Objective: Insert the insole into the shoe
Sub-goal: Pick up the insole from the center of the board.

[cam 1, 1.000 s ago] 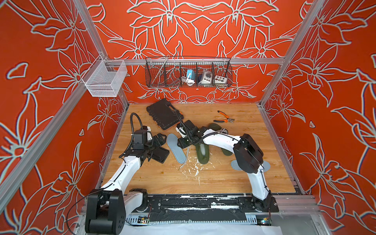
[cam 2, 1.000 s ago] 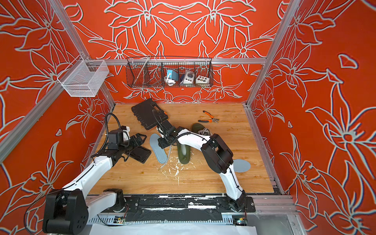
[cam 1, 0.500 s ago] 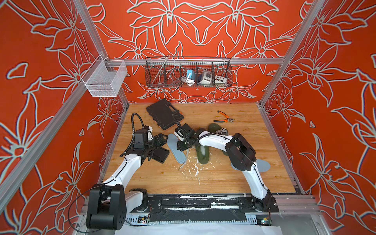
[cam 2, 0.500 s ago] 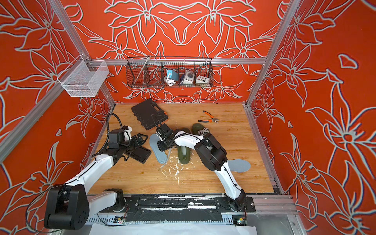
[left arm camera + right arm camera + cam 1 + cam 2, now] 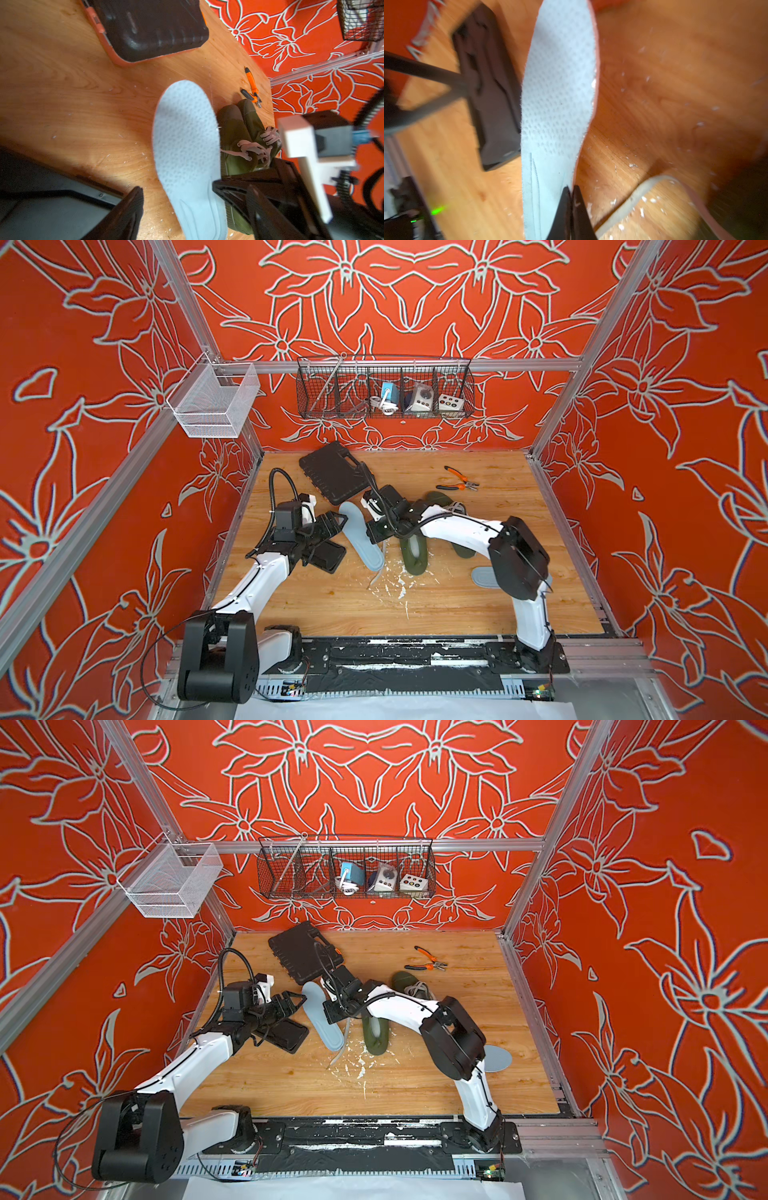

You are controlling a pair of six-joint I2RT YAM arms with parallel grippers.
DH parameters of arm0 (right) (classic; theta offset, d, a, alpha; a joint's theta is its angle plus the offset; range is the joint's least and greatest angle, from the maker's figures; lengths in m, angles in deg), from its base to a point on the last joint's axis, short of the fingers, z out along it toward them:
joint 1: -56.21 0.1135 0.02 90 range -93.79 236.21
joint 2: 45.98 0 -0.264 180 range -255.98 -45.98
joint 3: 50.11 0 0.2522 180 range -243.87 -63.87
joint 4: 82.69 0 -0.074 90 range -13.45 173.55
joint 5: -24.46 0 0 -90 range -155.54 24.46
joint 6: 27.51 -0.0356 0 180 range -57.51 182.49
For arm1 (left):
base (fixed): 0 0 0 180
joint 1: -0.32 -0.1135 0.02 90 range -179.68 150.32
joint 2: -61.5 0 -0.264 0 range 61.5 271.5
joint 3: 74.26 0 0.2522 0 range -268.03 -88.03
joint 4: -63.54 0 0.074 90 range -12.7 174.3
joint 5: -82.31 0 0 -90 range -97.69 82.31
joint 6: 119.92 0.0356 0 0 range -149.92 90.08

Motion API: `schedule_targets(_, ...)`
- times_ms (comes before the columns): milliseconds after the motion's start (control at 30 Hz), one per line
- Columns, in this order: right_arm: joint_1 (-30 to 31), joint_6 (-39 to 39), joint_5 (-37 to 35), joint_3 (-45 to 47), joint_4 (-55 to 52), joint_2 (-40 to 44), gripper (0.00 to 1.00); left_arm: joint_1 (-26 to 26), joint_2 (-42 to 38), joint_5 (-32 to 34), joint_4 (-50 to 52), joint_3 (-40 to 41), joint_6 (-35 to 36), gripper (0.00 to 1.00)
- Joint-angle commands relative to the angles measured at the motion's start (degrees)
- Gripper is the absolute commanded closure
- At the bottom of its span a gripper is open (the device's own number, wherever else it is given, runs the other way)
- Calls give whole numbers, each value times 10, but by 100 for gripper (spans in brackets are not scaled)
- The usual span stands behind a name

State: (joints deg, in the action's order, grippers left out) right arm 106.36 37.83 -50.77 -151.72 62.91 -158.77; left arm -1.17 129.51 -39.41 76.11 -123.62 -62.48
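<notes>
A pale blue insole (image 5: 358, 536) (image 5: 322, 1016) lies slanted between both arms, left of an olive green shoe (image 5: 413, 558) (image 5: 376, 1038). My right gripper (image 5: 376, 533) (image 5: 572, 192) is shut on the insole (image 5: 558, 93), pinching its long edge near the heel end. That edge looks raised off the wood. My left gripper (image 5: 332, 531) (image 5: 193, 212) is open, and its fingers (image 5: 128, 214) stand beside the left edge of the insole (image 5: 185, 135) near the toe end without touching it. The shoe (image 5: 234, 133) sits just behind the insole in the left wrist view.
A second green shoe (image 5: 446, 501) with grey laces and another blue insole (image 5: 482, 576) lie under the right arm. A black tool case (image 5: 334, 472) sits at the back, with orange pliers (image 5: 457, 481) to its right. A dark flat slab (image 5: 328, 558) lies under my left gripper. White flecks litter the wooden floor (image 5: 395, 589).
My right gripper has shut on the insole's edge. My left gripper has narrowed slightly and stays beside the insole.
</notes>
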Motion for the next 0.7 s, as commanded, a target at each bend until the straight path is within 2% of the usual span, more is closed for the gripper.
schedule_targets(0, -14, -20, -9, 22, -12, 51, 100, 1, -10, -54, -48, -19, -24, 23)
schedule_targets(400, -88, 0, 88, 125, -62, 176, 100, 122, 39, -57, -190, -21, -106, 27)
schedule_targets(667, -103, 23, 118, 147, -73, 216, 100, 170, 88, -37, -220, -39, -119, 31)
